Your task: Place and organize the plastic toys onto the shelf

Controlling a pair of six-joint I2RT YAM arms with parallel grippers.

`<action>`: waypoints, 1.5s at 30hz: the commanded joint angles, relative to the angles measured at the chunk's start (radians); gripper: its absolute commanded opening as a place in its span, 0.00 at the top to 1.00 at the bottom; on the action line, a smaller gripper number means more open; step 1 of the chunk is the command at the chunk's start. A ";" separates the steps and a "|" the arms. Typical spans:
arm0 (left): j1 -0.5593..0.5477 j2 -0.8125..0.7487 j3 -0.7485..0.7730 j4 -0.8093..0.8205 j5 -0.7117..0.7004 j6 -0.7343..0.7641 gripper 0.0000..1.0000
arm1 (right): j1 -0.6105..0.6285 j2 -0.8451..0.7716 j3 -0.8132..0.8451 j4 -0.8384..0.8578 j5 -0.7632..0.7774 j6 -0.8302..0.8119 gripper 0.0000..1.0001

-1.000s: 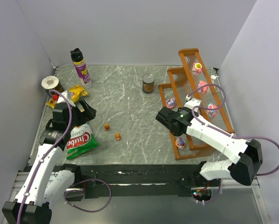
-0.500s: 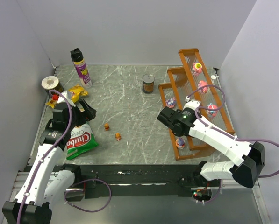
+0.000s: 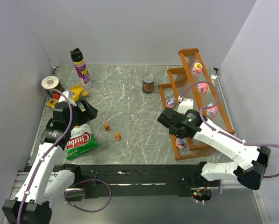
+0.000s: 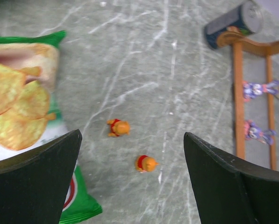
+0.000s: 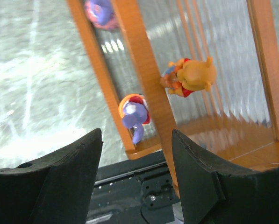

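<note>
The left jaws stand spread and empty over the desk [image 4: 176, 70]; two orange toys [image 4: 119, 127] lie in the gap between them. The right jaws, also spread and empty, hover over the shelf [image 5: 139, 46], with a purple toy [image 5: 133, 113] just ahead between them and an orange figure [image 5: 191, 77] beyond the right jaw.

The left arm [image 3: 41, 165] and right arm [image 3: 223, 139] have white links and black joints. A purple cable [image 3: 72, 119] loops along each. Fingers [image 4: 34, 184] are black wedges.
</note>
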 commanded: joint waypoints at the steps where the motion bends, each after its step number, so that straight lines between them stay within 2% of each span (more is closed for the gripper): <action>1: -0.002 -0.013 -0.033 0.117 0.164 0.001 0.04 | 0.014 -0.060 0.090 0.056 -0.037 -0.151 0.33; 5: -0.005 0.016 -0.093 0.297 0.319 -0.072 0.04 | 0.017 -0.120 0.153 0.199 -0.106 -0.336 0.33; 8: -0.052 0.040 -0.131 0.428 0.389 -0.118 0.04 | 0.017 -0.174 0.199 0.333 -0.190 -0.471 0.33; 9: -0.112 0.048 -0.131 0.500 0.380 -0.118 0.04 | 0.017 -0.183 0.210 0.369 -0.212 -0.499 0.33; 15: -0.345 0.210 -0.041 0.675 0.321 -0.062 0.04 | 0.017 -0.196 0.312 0.495 -0.365 -0.662 0.32; 20: -0.526 0.395 0.068 0.830 0.298 0.079 0.01 | 0.017 -0.229 0.348 0.587 -0.480 -0.734 0.31; 24: -0.685 0.560 0.169 0.924 0.190 0.206 0.01 | 0.017 -0.283 0.342 0.661 -0.566 -0.766 0.30; 28: -0.761 0.691 0.225 1.060 0.151 0.323 0.01 | 0.016 -0.324 0.323 0.705 -0.605 -0.769 0.30; 29: -0.769 0.712 0.228 1.144 0.154 0.329 0.02 | 0.017 -0.334 0.320 0.710 -0.608 -0.769 0.30; 31: -0.778 0.781 0.237 1.207 0.169 0.328 0.02 | 0.017 -0.361 0.310 0.717 -0.614 -0.769 0.30; 39: -0.838 1.016 0.447 1.192 0.274 0.411 0.10 | 0.016 -0.409 0.314 0.695 -0.585 -0.774 0.29; 44: -0.842 1.073 0.535 1.143 0.349 0.449 0.14 | 0.016 -0.426 0.316 0.671 -0.562 -0.769 0.29; 45: -0.844 1.080 0.541 1.137 0.402 0.466 0.13 | 0.016 -0.424 0.314 0.670 -0.554 -0.769 0.29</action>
